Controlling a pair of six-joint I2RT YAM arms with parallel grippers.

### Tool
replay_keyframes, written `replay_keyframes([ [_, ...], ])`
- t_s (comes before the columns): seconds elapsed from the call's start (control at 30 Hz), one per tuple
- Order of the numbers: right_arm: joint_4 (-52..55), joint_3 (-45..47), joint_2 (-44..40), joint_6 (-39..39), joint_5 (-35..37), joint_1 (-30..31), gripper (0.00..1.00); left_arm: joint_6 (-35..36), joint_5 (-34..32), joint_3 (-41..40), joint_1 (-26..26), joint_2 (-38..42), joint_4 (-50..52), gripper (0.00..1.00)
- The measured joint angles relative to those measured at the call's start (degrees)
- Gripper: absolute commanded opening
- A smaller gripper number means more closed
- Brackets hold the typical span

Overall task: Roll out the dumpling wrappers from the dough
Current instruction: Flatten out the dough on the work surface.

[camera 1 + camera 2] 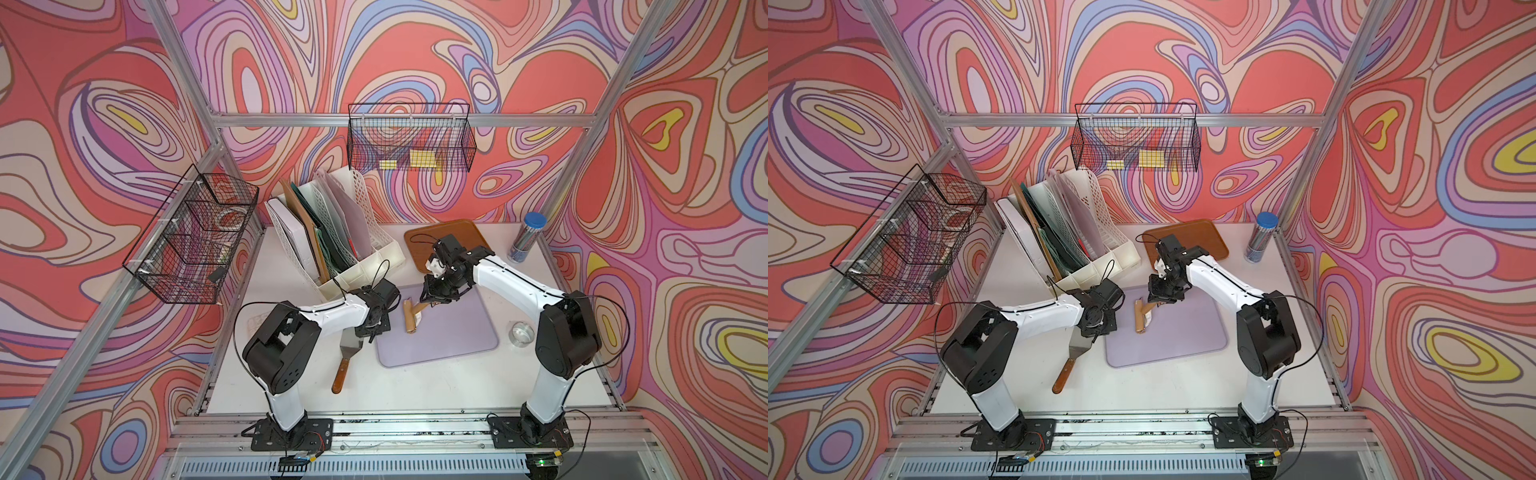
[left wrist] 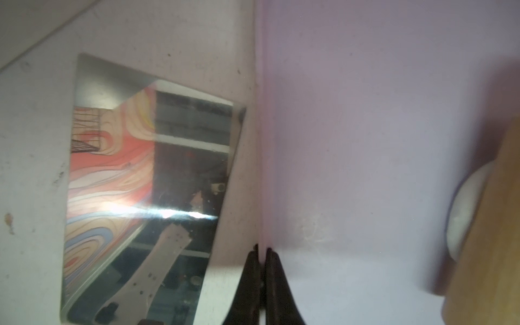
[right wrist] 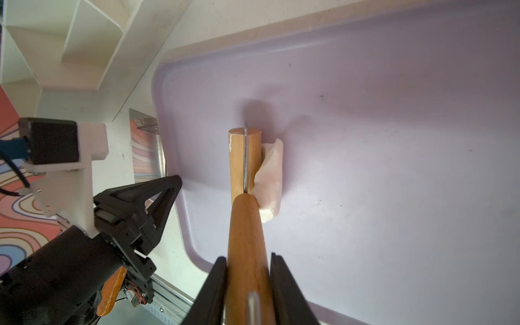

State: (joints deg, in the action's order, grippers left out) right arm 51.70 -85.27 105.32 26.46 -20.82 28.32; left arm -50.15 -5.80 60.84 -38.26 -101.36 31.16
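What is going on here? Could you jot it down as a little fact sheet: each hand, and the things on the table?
right hand: closed on the wooden roller's handle
wooden roller: drum on the purple mat, against the dough
dough: small white piece, folded rather than flat
left hand: shut, tips at the mat's edge; unclear whether it pins the mat
scraper: metal blade, wooden handle, lying on the table beside the mat
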Motion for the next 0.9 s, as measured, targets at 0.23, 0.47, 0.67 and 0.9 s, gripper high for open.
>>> replay_keyframes([
  [0.23,-4.4,0.5,1.7,0.6,-3.2,1.8,0.00,-0.1,0.0,0.0,0.0,0.0,0.0,0.00],
  [0.47,-4.0,0.5,1.3,-0.4,-4.6,1.8,0.00,-0.3,-0.4,-0.2,0.0,0.1,0.0,0.00],
  [0.67,-1.2,-0.2,-1.7,-1.8,-6.6,1.8,0.00,-0.5,-0.7,-0.3,0.0,0.3,0.7,0.00],
  [0.9,0.8,-1.5,-7.1,-2.4,-7.3,0.7,0.00,-0.4,-0.8,-0.3,0.0,0.3,0.8,0.00],
])
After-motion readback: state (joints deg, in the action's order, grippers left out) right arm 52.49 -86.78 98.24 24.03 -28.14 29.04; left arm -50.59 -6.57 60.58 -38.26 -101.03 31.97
